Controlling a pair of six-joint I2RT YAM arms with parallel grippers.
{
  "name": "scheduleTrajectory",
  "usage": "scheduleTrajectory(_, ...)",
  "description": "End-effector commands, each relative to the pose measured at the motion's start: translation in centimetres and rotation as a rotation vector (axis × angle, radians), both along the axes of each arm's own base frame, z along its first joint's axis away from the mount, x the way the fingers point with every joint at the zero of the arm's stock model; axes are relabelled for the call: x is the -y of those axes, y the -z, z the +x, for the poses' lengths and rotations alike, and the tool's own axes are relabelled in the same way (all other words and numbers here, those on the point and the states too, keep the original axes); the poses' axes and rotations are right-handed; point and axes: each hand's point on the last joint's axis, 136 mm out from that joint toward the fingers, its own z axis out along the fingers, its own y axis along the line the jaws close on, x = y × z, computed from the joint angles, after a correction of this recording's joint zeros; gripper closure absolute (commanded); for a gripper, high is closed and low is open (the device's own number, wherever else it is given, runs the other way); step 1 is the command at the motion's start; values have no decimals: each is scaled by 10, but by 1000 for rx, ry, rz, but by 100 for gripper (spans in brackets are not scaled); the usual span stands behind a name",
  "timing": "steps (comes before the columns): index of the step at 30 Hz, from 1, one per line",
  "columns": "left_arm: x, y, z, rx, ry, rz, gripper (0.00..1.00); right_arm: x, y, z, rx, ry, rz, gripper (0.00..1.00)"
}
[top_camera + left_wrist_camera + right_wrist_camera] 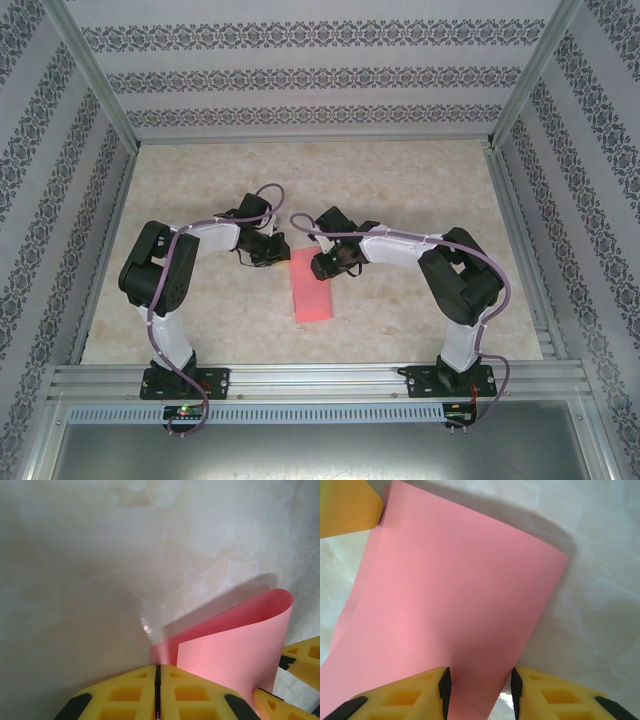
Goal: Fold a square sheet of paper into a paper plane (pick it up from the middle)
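The square sheet of paper (312,295) is salmon pink and lies on the table's middle as a narrow rectangle between my two grippers. At its far left corner, my left gripper (283,252) has its yellow fingers pressed together (157,669) on the sheet's edge. Beyond them the paper (235,650) curls up off the table to the right. My right gripper (325,268) stands at the sheet's far right side. Its jaws (477,685) are apart, with the pink paper (455,595) running between them. One left finger (345,505) touches the sheet's far corner.
The tabletop (400,190) is pale and marbled, fenced by aluminium rails (300,378) at the near edge and patterned walls (310,70) at the back and both sides. Both arms bend inward over the middle, their bases at the near rail.
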Motion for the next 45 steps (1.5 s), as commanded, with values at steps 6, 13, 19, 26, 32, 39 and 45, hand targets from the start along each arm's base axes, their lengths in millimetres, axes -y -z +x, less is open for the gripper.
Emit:
scheduleTrajectory(6,9,0,17,72,19,-15,89,-5,-1,-3,29,-46,-38,61)
scheduleTrajectory(13,12,-11,19,83,21,-40,88,-3,4,-3,24,-25,-72,59)
scheduleTrajectory(19,10,-28,18,111,24,-40,85,-4,6,-1,28,-11,-86,58)
scheduleTrajectory(26,-2,-44,10,129,7,12,78,-8,4,0,37,-8,-85,58)
scheduleTrajectory(32,-9,-41,-14,96,-2,13,70,-15,2,1,42,-7,-76,57)
scheduleTrajectory(39,-14,-30,-30,68,-15,8,67,-20,2,0,50,-17,-84,56)
scheduleTrajectory(45,-20,-29,-39,67,-21,20,66,-20,4,-2,52,-40,-106,56)
